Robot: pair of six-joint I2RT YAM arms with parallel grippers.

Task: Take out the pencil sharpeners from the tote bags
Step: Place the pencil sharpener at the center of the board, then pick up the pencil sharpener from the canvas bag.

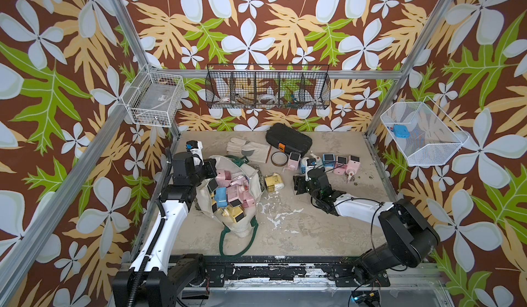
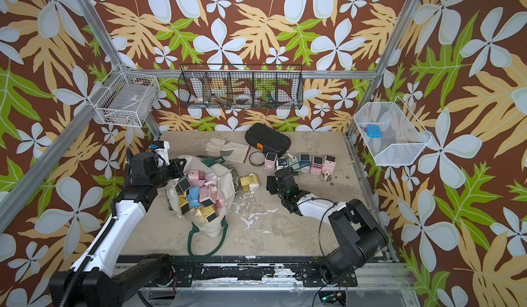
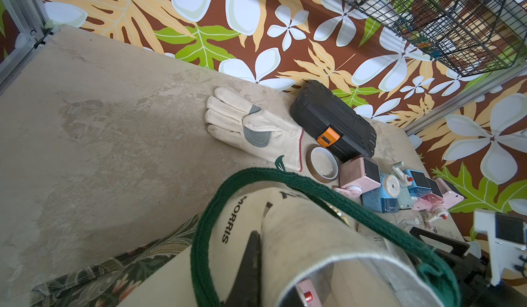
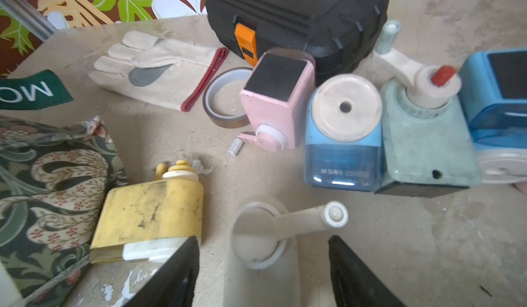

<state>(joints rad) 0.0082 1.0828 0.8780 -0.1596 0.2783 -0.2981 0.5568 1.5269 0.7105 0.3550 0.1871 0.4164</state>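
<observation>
Your left jaws pinch the tote [image 1: 241, 227] at its rim, with pastel sharpeners [image 1: 236, 194] piled inside. Your right jaws stand spread around a white sharpener [image 4: 262, 262] on the desk [image 4: 399, 248], beside the yellow sharpener [image 4: 151, 214].

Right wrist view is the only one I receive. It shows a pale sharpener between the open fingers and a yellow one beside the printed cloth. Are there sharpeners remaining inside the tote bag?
Observer: Yes. In both top views the tote bag lies with its mouth open, and a heap of pencil sharpeners in pink, blue and yellow is still inside it.
Operator: Thank you. What is the left arm doing, please?
Observer: The left gripper is shut on the rim of the tote bag, at the far side of its mouth. In the left wrist view, one of its fingers lies against the cream cloth.
</observation>
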